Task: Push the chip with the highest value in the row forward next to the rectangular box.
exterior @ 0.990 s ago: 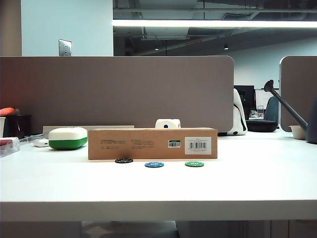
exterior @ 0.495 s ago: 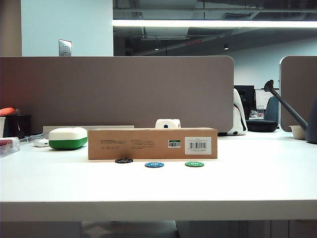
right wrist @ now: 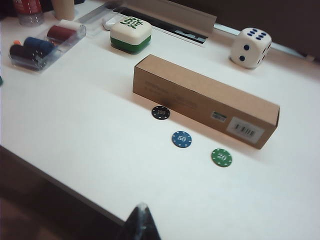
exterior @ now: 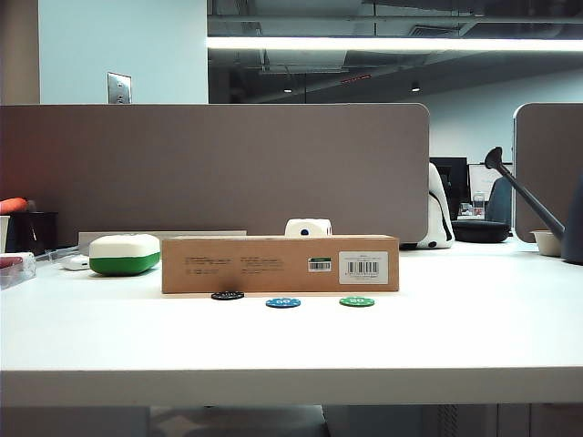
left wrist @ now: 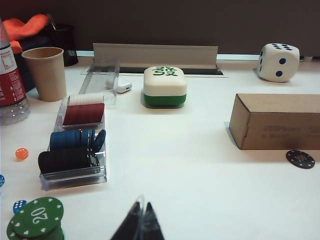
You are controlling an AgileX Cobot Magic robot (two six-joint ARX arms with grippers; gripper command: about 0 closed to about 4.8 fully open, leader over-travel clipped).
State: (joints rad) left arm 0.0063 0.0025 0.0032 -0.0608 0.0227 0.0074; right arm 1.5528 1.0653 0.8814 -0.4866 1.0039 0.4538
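The left gripper is hanging well back from the rectangular box, fingertips pressed together. The black chip is lying just beside the box's front – ahead of the blue chip and green chip. The right gripper is hovering off the table's near edge, fingertips likewise pressed together.

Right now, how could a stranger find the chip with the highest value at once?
Find the long brown cardboard box on the white table. Three chips lie before it; take the black chip closest to the box. It reads 100, unlike the blue chip and green chip.
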